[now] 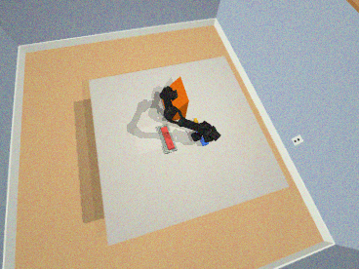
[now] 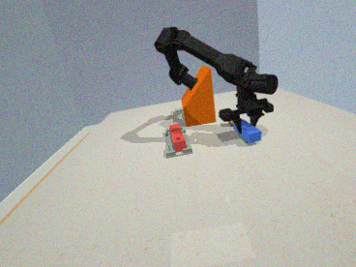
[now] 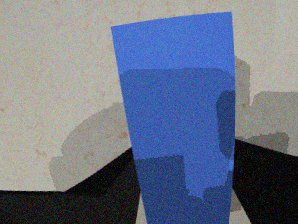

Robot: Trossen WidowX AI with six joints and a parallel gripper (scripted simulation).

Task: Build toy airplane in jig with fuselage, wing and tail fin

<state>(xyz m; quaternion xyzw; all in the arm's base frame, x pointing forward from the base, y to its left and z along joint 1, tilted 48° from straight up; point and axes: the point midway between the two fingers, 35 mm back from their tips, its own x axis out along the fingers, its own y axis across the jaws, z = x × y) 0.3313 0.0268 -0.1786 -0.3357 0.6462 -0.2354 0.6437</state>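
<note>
The red fuselage (image 1: pixel 168 138) (image 2: pixel 177 141) lies in the grey cradle (image 1: pixel 167 152) (image 2: pixel 169 154), with its top uncovered. The blue wing (image 1: pixel 204 142) (image 2: pixel 254 137) (image 3: pixel 177 45) lies on the table to the right of the cradle. My gripper (image 2: pixel 248 128) (image 3: pixel 178 147) points down over the wing, and its fingers are shut on the wing's two long sides. The yellow tail fin (image 1: pixel 196 120) shows just behind the arm in the top view. In the exterior view it is almost wholly hidden behind the gripper. The wing's tab is not visible.
A tall orange wedge-shaped block (image 1: pixel 180 93) (image 2: pixel 199 103) stands beside the arm's base, behind the cradle. The arm reaches past it toward the wing. The cradle stands left of the gripper in the exterior view.
</note>
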